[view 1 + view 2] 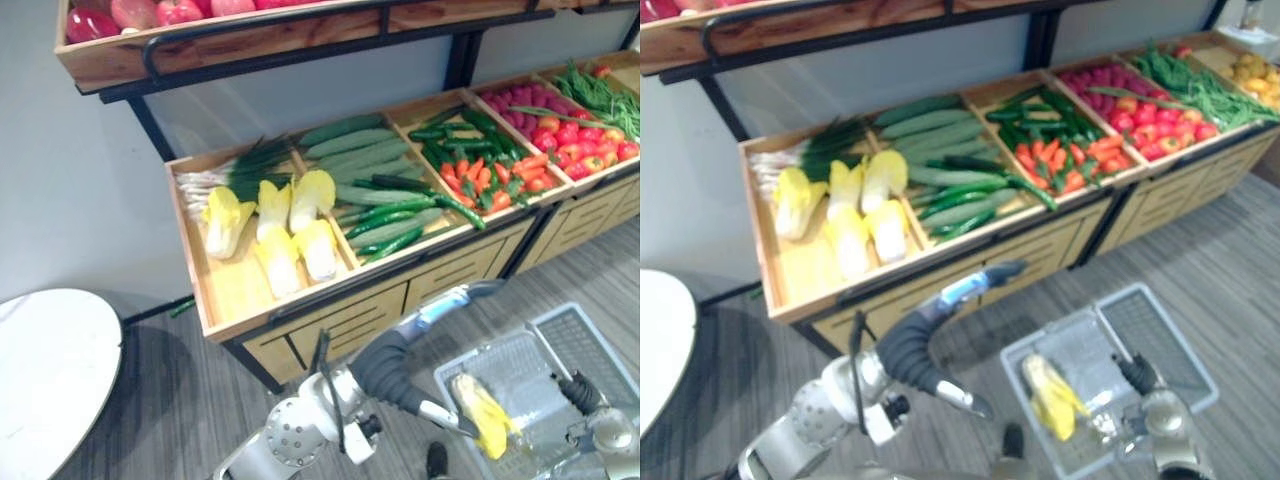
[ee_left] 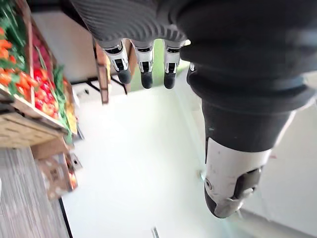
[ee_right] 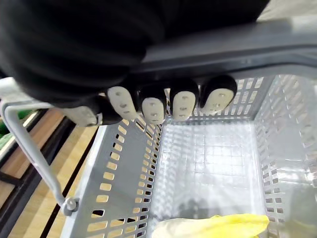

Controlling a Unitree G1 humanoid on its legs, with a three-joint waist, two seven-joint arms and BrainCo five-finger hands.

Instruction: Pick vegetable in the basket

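Yellow leafy vegetable [image 1: 484,415] lies inside the grey basket [image 1: 548,322], so this pick looks done, with only the left arm's retreat left. The right wrist view shows the right hand [image 3: 163,106] curled round the basket handle [image 3: 233,49]. The left wrist view shows the left hand [image 2: 144,64] straight-fingered and holding nothing.
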